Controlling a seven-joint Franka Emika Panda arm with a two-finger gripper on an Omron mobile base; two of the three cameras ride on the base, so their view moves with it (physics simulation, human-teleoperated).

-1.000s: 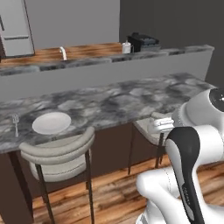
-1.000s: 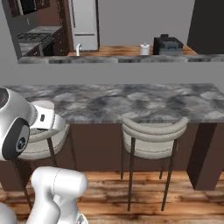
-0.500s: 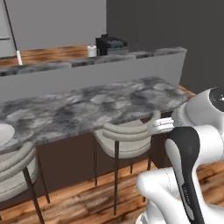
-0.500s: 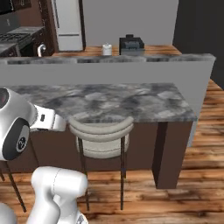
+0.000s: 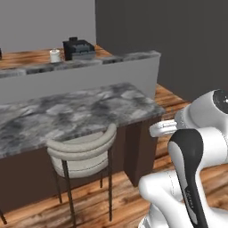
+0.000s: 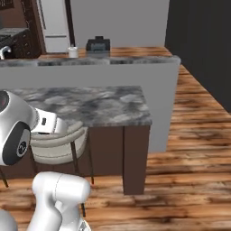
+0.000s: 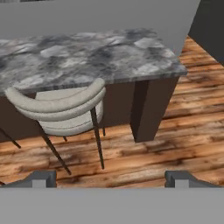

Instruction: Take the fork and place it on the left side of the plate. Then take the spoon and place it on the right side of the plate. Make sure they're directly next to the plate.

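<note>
Pincer (image 7: 111,179): jaws spread wide, nothing between them. Both dark tips stand far apart at the bottom of the hand view.

Ahead of the pincer and a little to its left sits a pale curved-back stool (image 7: 61,109), tucked against the grey marble counter (image 7: 87,57). The counter's squared-off end, with its dark end panel (image 7: 151,109), lies ahead and to the pincer's right. Beyond that there is wood floor (image 7: 192,113).

Fork, spoon, plate: you can't tell from these pictures which way they lie from the pincer. The marble ahead of it carries no cutlery, so the fork's long axis is not readable either.

Judgement: this is an approach stage, not a grasp stage, and neither placement looks begun. The relation the coming move turns on — fork's bearing from the pincer — is not settled here. The counter runs on past the pincer's left, so that is the likelier side to search. Bring the fork ahead of the open jaws before you commit to a wrist angle — cross its handle, not along it.
</note>
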